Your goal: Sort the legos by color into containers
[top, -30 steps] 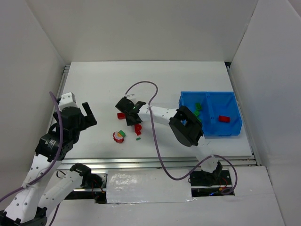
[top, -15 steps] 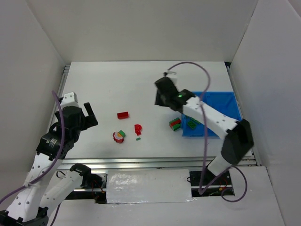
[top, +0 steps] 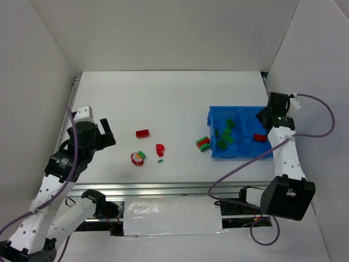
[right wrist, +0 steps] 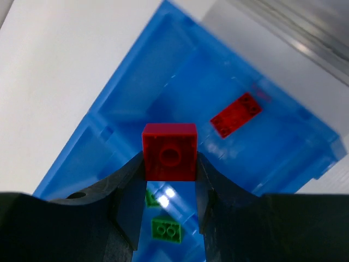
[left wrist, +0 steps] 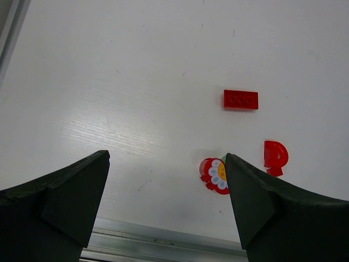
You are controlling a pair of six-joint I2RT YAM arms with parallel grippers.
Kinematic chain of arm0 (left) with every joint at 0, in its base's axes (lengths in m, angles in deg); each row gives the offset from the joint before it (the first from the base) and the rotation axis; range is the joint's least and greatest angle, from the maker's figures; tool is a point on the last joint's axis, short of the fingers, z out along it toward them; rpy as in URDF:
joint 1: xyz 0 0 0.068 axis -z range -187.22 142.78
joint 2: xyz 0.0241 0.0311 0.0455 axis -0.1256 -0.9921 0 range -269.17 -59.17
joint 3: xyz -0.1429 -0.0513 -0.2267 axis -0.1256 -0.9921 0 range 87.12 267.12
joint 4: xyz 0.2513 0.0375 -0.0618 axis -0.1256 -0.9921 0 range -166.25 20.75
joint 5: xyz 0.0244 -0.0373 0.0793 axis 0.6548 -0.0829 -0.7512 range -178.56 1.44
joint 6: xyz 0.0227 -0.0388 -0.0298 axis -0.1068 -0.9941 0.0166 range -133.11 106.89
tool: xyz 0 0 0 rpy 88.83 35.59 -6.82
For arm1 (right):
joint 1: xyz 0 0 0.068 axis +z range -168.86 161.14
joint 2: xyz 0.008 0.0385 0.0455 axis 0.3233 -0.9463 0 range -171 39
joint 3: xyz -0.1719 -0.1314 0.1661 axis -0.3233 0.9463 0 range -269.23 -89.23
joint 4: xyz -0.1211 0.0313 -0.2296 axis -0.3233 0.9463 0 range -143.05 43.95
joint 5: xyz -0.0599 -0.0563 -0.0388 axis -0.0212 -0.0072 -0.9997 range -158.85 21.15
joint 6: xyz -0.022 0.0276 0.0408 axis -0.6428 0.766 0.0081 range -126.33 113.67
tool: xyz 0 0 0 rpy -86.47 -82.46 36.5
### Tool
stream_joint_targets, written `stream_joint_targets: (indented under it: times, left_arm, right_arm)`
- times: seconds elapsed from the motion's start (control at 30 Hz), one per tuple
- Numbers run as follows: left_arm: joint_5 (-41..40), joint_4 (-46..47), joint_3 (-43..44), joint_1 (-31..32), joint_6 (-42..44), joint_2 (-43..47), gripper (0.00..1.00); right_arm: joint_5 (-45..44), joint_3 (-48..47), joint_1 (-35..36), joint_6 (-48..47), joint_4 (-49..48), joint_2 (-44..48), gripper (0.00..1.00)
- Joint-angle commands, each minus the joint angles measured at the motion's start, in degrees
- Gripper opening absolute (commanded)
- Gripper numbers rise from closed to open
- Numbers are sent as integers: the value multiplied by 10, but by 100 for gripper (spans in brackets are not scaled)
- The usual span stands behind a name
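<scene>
Sorting abt half done, I'd say: blue bin (top: 240, 108) at right has green bricks (top: 226, 134) in its left compartment & a binned red brick (top: 260, 137) in the right one. Loose on the table (top: 163, 93) are a red-green stack (top: 203, 143) just left of the bin, flat red brick (left wrist: 240, 99), red P piece (left wrist: 274, 156), round red-white piece (left wrist: 216, 174) & a tiny green bit (top: 160, 160). Right pincer (right wrist: 169, 166) hangs over the bin's far right side, clamped on a square red brick (right wrist: 169, 143) btwn its tips, so a drop looks due; left pincer (left wrist: 166, 158) is wide, holding nothing, over the table's left, round piece just by its right tip.
</scene>
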Motion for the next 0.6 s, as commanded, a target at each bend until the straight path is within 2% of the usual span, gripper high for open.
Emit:
stream_joint_targets:
  times: [0.0,0.07,0.13,0.17,0.2,0.23,0.4,0.57]
  left_arm:
    - [5,21,1,-4,15,2,100]
    - [7,22,-1,-4,17,7,100]
    - [10,25,-2,-4,17,12,100]
    - [13,27,-3,-4,21,12,99]
    - [15,29,-4,-4,22,12,99]
    - [20,29,-3,-4,23,9,99]
    - [25,28,-1,-4,25,-2,99]
    - [16,25,-1,-4,22,-3,100]
  right_arm:
    - [11,11,-30,34,-35,-11,10]
    - [4,9,-34,37,-41,-30,11]
    - [15,1,-35,38,-31,-62,18]
    - [15,-2,-35,37,-29,-70,25]
    - [15,0,-35,39,-28,-80,53]
    - [11,1,-35,45,-28,-82,59]
    - [15,2,-35,44,-29,-72,76]
    - [37,-11,-13,24,-28,-33,81]
